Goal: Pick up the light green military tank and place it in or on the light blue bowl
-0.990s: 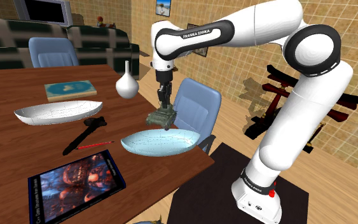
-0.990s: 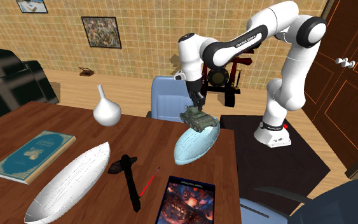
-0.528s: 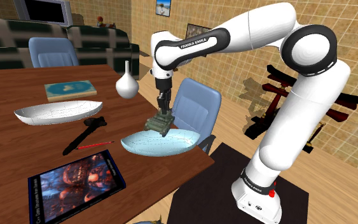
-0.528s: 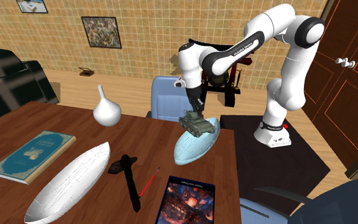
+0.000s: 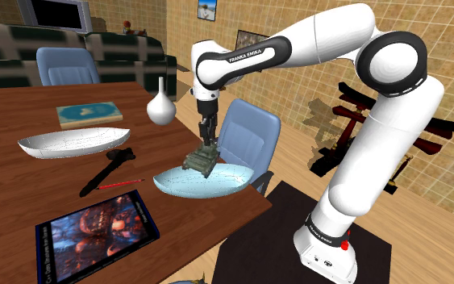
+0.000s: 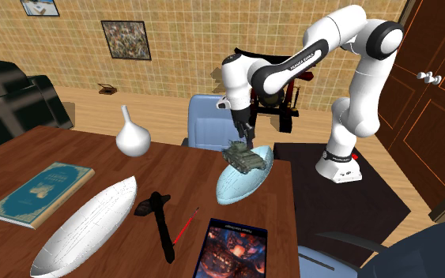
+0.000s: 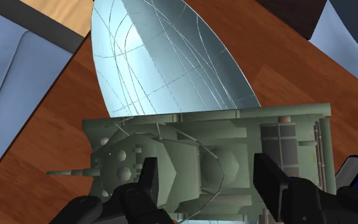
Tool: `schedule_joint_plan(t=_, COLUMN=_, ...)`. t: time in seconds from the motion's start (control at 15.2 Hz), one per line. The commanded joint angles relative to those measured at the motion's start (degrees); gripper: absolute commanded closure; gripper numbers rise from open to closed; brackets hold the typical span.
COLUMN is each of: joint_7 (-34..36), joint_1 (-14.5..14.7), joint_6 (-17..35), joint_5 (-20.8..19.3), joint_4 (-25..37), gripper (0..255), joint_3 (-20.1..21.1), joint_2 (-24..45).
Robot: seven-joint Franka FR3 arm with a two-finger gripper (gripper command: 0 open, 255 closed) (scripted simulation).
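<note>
1. End effector (image 6: 247, 143): fingers open and apart above the green tank (image 6: 244, 156), as the wrist view shows. The hull has been let go.
2. Tank position: released and tilting down over the light blue bowl (image 5: 202, 180), above the part nearer the blue chair (image 5: 247, 133). Contact between tracks and bowl cannot be confirmed.
3. Step in hand, as judged: retreat after release. Keep the fingers wide, then lift vertically so they clear the turret.
4. Risk noted: the bowl is shallow and curved and stands close to the desk (image 5: 23, 173) edge. An off-centre load may slide or rock it.
5. Surface: the wooden desk also carries a white boat-shaped dish (image 5: 72, 144), white vase (image 5: 161, 107), teal book (image 5: 89, 114), dark-covered book (image 5: 96, 230) and black tool (image 5: 108, 167).
6. Room: tan tiled walls with framed pictures, and a dark sofa (image 5: 120, 48) behind the desk.
</note>
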Motion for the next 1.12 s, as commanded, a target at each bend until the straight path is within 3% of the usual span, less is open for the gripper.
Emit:
schedule_joint_plan(t=0.0, joint_7=0.0, joint_1=0.0, joint_6=0.0, joint_5=0.0, joint_4=0.03, gripper=0, joint_3=0.0, joint_2=-0.02)
schedule_joint_plan(t=0.26, joint_7=-0.01, joint_1=0.0, joint_6=0.01, joint_5=0.0, joint_4=0.02, gripper=0, joint_3=0.0, joint_2=-0.03)
schedule_joint_plan(t=0.53, joint_7=0.02, joint_1=-0.05, joint_6=-7.29, joint_5=-0.04, joint_4=7.32, gripper=0, joint_3=-0.05, joint_2=-0.02)
schedule_joint_plan(t=1.06, joint_7=0.02, joint_1=-0.05, joint_6=-7.29, joint_5=-0.04, joint_4=7.32, gripper=0, joint_3=-0.05, joint_2=-0.02)
